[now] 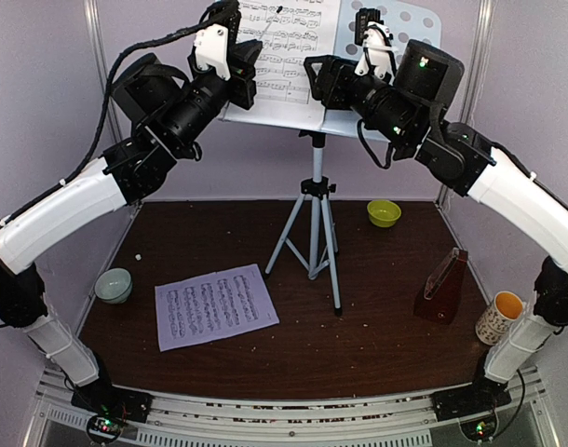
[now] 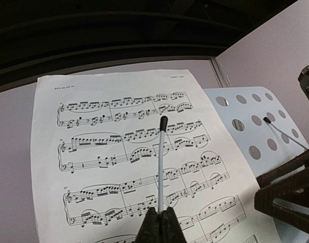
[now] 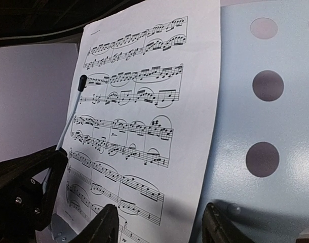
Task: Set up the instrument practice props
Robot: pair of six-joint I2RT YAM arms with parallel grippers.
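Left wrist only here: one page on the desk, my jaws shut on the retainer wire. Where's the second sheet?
Observer: The second sheet lies flat on the table, left of the tripod.
Operator: Metronome?
Observer: The metronome stands on the right side of the table, next to a patterned mug.
Operator: Right gripper? I only see its edge.
Observer: The right gripper is open and holds nothing. One finger sits in front of the page, the other in front of the bare desk.
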